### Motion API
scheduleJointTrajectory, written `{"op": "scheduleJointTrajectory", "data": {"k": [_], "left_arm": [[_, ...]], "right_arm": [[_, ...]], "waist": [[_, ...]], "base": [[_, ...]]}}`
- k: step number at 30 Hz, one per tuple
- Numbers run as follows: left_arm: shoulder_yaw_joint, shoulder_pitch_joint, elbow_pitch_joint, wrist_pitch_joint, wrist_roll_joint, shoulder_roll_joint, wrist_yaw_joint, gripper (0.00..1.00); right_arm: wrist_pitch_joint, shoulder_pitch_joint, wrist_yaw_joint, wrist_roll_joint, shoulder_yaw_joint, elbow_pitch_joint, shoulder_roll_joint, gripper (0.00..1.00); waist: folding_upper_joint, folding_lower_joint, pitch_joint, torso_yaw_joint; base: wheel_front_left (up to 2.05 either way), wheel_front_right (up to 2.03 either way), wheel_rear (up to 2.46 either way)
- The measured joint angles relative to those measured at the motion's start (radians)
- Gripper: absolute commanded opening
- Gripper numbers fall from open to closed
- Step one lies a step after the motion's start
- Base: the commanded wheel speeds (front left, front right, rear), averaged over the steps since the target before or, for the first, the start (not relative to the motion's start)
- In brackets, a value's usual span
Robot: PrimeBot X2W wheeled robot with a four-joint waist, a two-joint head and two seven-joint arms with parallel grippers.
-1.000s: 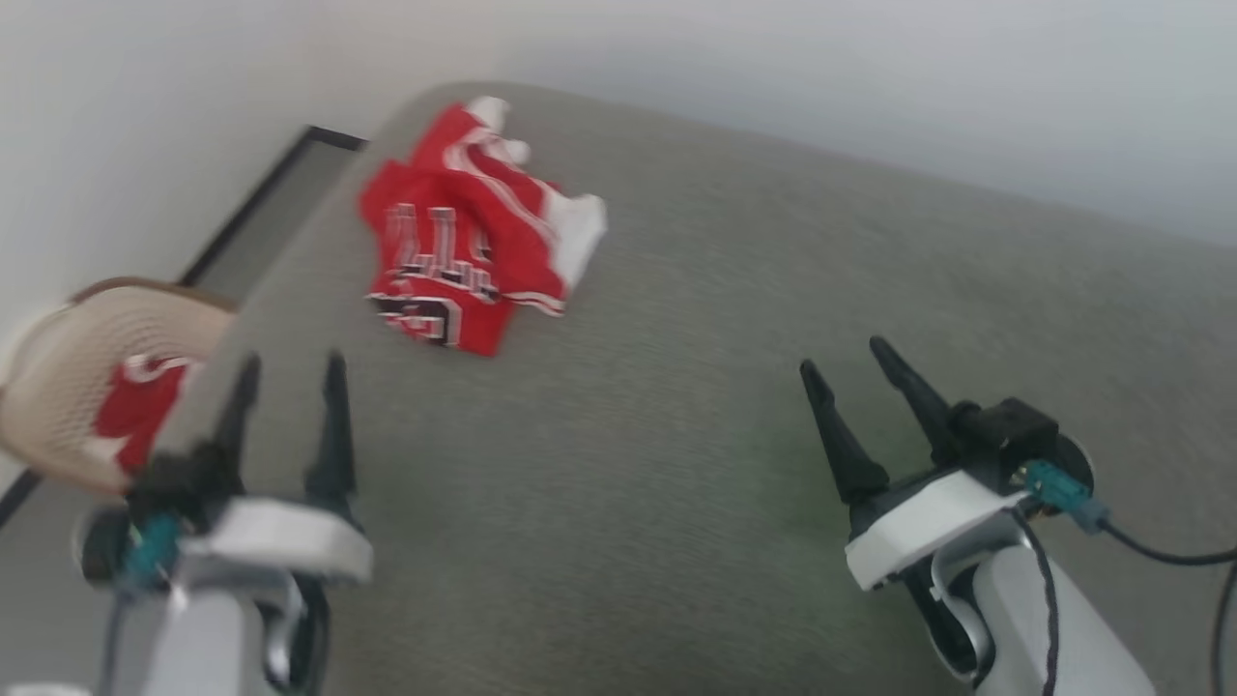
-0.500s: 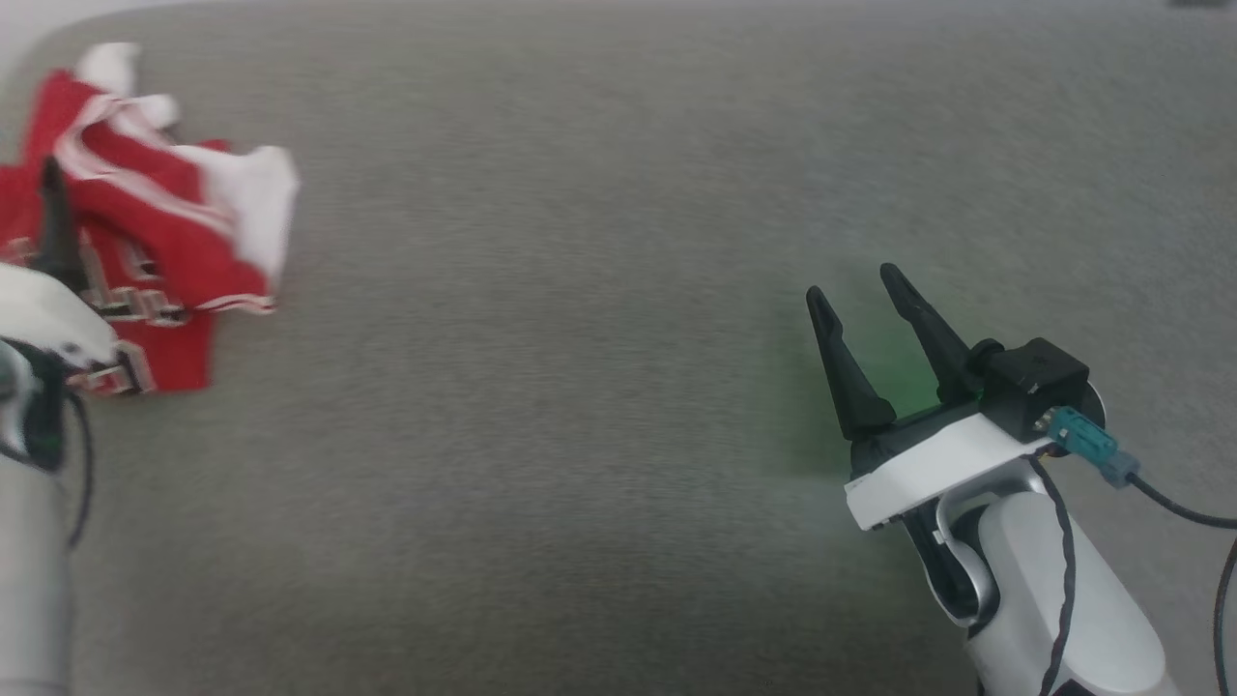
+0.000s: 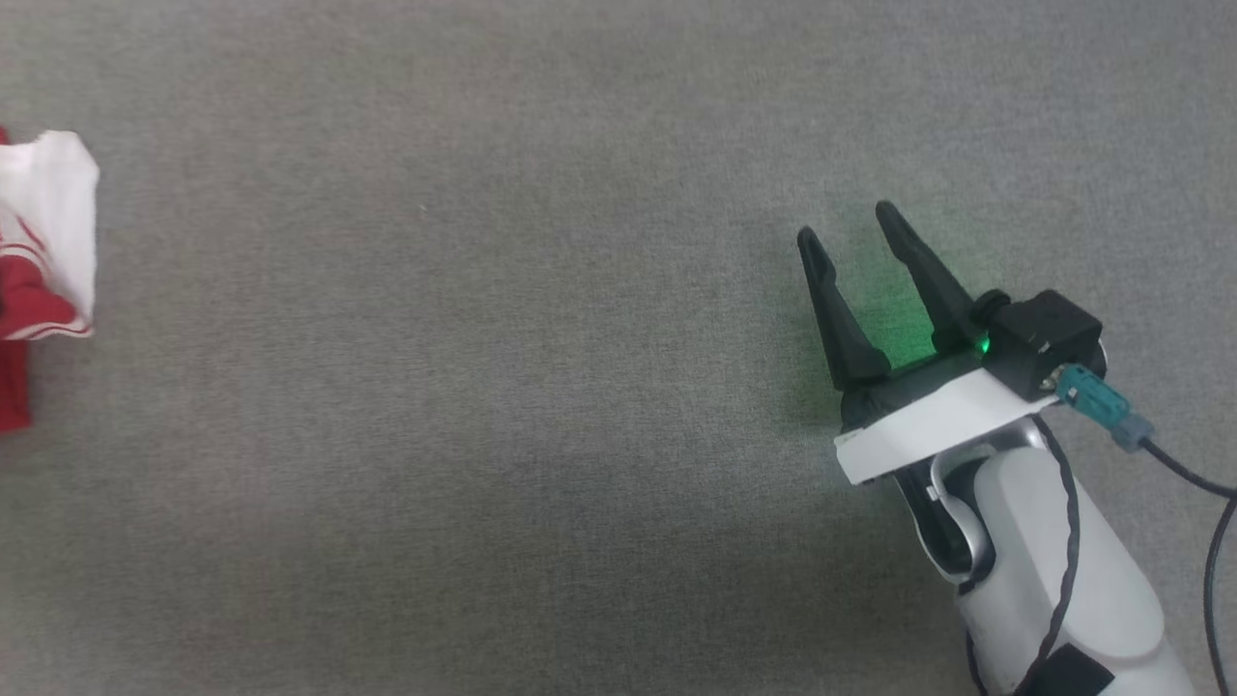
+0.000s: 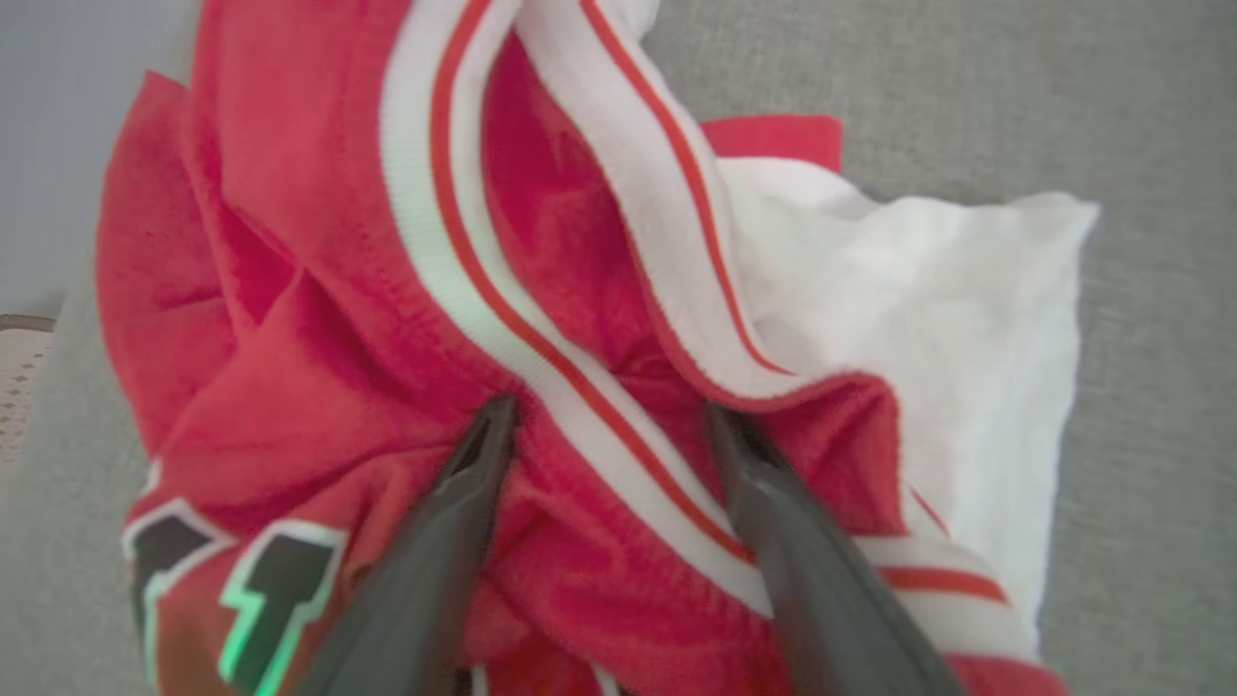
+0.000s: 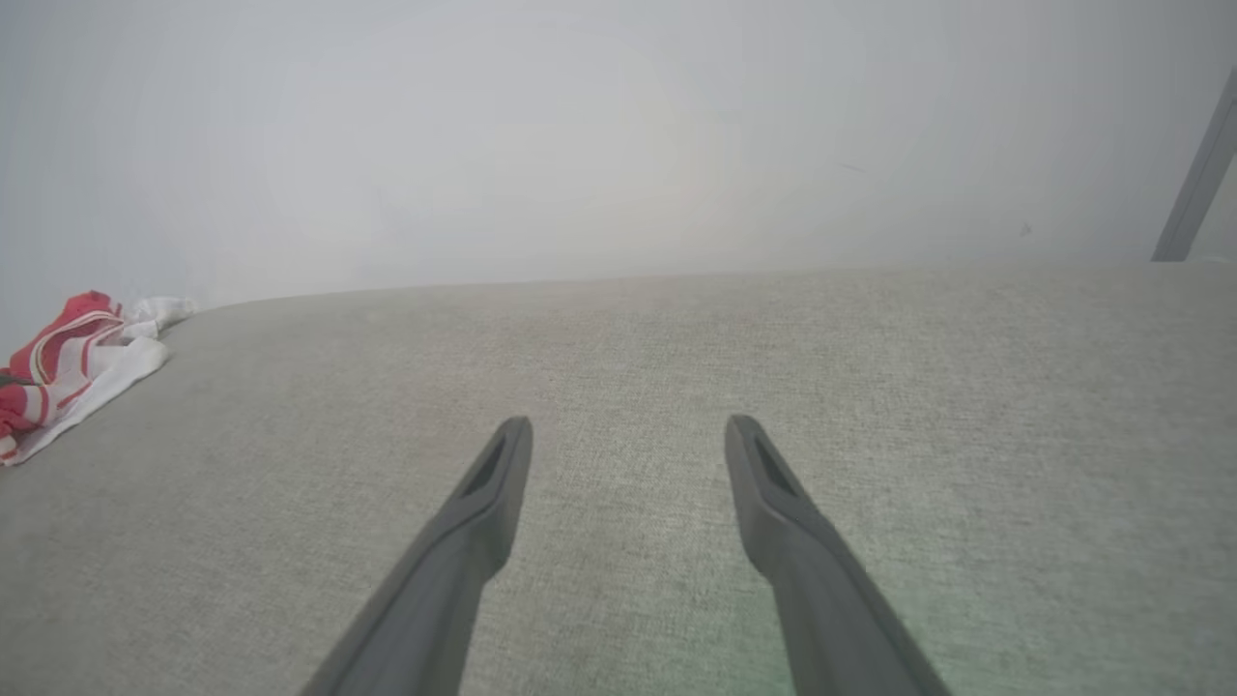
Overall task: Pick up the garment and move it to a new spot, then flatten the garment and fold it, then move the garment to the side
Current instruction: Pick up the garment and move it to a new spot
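Between the spread fingers of the left gripper (image 4: 609, 411), the garment (image 4: 290, 290) is lying crumpled on the cushion (image 4: 1140, 116), the tips seeming to touch its striped trim (image 4: 411, 242), nothing pinched yet. The right gripper (image 3: 846, 222) is hovering agape and empty, the garment well off to its left. Being light, soft and limp, it is likely wanting a pinch on a thick fold beside the trim.
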State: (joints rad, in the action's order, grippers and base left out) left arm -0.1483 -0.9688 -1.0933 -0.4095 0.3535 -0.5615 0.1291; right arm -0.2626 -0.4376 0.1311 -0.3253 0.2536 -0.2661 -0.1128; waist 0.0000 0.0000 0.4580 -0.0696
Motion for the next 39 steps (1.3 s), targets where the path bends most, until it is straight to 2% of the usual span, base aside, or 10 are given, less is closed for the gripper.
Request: {"op": "scheduleJointTrajectory", "data": {"k": [6, 10, 11, 12, 13, 14, 21, 29, 35, 39], "left_arm": [[0.005, -0.063, -0.038, -0.081, 0.007, -0.038, -0.003, 1.00], [-0.004, -0.089, -0.050, -0.091, 0.022, -0.054, -0.010, 1.00], [-0.006, -0.093, -0.052, -0.090, 0.025, -0.057, -0.010, 0.93], [-0.010, -0.097, -0.055, -0.086, 0.028, -0.057, -0.010, 0.68], [-0.014, -0.099, -0.058, -0.084, 0.035, -0.056, -0.010, 0.31], [-0.015, -0.101, -0.060, -0.081, 0.040, -0.053, -0.010, 0.00], [-0.002, -0.064, -0.070, 0.014, 0.068, -0.021, -0.006, 0.00], [0.091, 0.007, -0.026, 0.086, 0.082, 0.016, -0.001, 0.00], [0.193, 0.033, 0.143, 0.075, 0.214, 0.043, 0.000, 0.00], [0.283, 0.070, 0.322, 0.029, 0.342, 0.051, 0.000, 0.00]], "right_arm": [[0.000, -0.039, 0.000, 0.000, 0.011, 0.015, 0.002, 1.00], [0.000, -0.044, 0.000, 0.002, 0.015, 0.031, 0.006, 1.00], [0.000, -0.045, 0.000, 0.002, 0.018, 0.032, 0.007, 1.00], [0.000, -0.045, 0.000, 0.003, 0.021, 0.032, 0.007, 1.00], [0.000, -0.046, 0.000, 0.004, 0.023, 0.033, 0.007, 1.00], [0.000, -0.046, 0.000, 0.005, 0.025, 0.033, 0.007, 1.00], [0.000, -0.045, 0.000, 0.007, 0.039, 0.021, 0.007, 1.00], [0.000, -0.002, 0.000, 0.000, 0.051, -0.012, 0.017, 1.00], [0.000, 0.045, 0.000, -0.009, 0.038, -0.023, 0.026, 1.00], [0.000, 0.070, 0.000, -0.015, 0.027, -0.024, 0.037, 1.00]], "waist": [[0.0001, 0.0000, 0.061, -0.025], [0.0002, -0.0001, 0.096, -0.037], [0.0002, -0.0001, 0.102, -0.039], [0.0002, -0.0001, 0.106, -0.039], [0.0001, 0.0000, 0.107, -0.038], [0.0001, -0.0001, 0.106, -0.036], [0.0000, 0.0000, 0.050, -0.019], [-0.0003, 0.0000, -0.073, 0.002], [-0.0002, 0.0000, -0.163, 0.012], [-0.0002, 0.0000, -0.197, 0.009]], "base": [[0.00, 0.00, 0.00], [0.00, 0.00, 0.00], [0.00, 0.00, 0.00], [0.00, 0.00, 0.00], [0.00, 0.00, 0.00], [0.00, 0.00, 0.00], [0.00, 0.00, 0.00], [0.00, 0.00, 0.00], [0.00, 0.00, 0.00], [0.00, 0.00, 0.00]]}}
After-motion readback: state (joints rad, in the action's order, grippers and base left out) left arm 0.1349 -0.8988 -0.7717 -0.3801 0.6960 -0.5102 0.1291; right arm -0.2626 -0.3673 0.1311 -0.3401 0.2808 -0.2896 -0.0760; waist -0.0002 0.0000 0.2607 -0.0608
